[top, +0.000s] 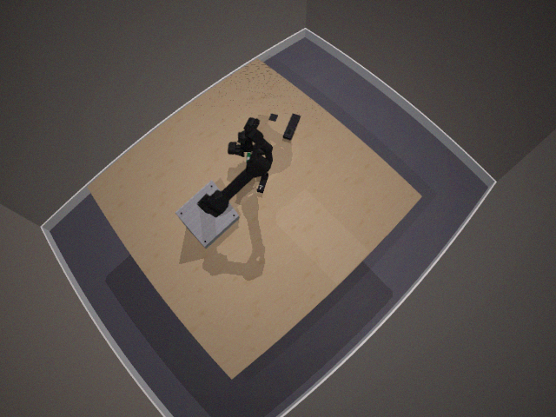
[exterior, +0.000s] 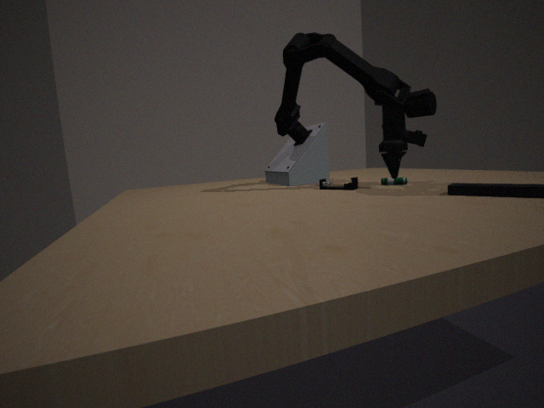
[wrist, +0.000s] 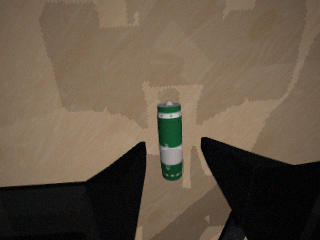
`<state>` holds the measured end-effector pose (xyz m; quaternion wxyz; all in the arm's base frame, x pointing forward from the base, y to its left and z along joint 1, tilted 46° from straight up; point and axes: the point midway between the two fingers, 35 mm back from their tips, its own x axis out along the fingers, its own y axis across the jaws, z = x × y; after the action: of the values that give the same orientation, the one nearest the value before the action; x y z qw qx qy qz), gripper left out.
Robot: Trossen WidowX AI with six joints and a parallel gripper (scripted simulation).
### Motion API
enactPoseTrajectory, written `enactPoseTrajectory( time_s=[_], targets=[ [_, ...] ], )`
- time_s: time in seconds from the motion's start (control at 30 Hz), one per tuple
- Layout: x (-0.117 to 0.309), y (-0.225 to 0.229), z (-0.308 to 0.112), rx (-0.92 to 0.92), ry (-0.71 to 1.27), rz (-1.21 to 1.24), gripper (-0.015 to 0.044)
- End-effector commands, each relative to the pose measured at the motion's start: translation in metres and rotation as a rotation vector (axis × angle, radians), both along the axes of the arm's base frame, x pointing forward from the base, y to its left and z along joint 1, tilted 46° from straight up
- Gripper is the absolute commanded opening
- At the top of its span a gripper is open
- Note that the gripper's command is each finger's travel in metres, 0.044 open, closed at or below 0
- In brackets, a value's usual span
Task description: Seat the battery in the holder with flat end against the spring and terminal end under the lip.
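Note:
The green battery with a white band [top: 248, 155] [exterior: 399, 180] [wrist: 170, 132] lies on its side on the table. In the wrist view its terminal end points up the picture and its flat end down. My gripper [exterior: 394, 177] [wrist: 173, 144] is open, pointing down just above the battery, with one finger to each side of it in the wrist view and a gap on both sides. The black holder [top: 262, 182] [exterior: 354, 183] stands empty on the table, apart from the battery, with a silvery part near one end. The fingertips are hidden under the arm in the top view.
A long black block [top: 292, 126] [exterior: 496, 189] lies beyond the battery and holder. A small dark square [top: 273, 117] lies near it. The arm's grey sloped base [top: 206, 226] [exterior: 309, 164] stands on the holder's other side.

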<state>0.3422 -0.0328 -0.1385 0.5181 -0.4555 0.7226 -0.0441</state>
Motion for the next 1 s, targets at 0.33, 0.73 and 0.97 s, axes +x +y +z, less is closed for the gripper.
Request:
enactPoseTrajectory(
  time_s=[0.33,0.73,0.97],
  targets=[
    [-0.004,-0.013,-0.011,-0.008,0.010,0.005,0.0142],
    [-0.004,-0.011,-0.010,-0.008,0.009,0.005,0.0059],
    [-0.001,0.024,0.024,-0.005,0.009,0.005,0.0059]
  ],
)
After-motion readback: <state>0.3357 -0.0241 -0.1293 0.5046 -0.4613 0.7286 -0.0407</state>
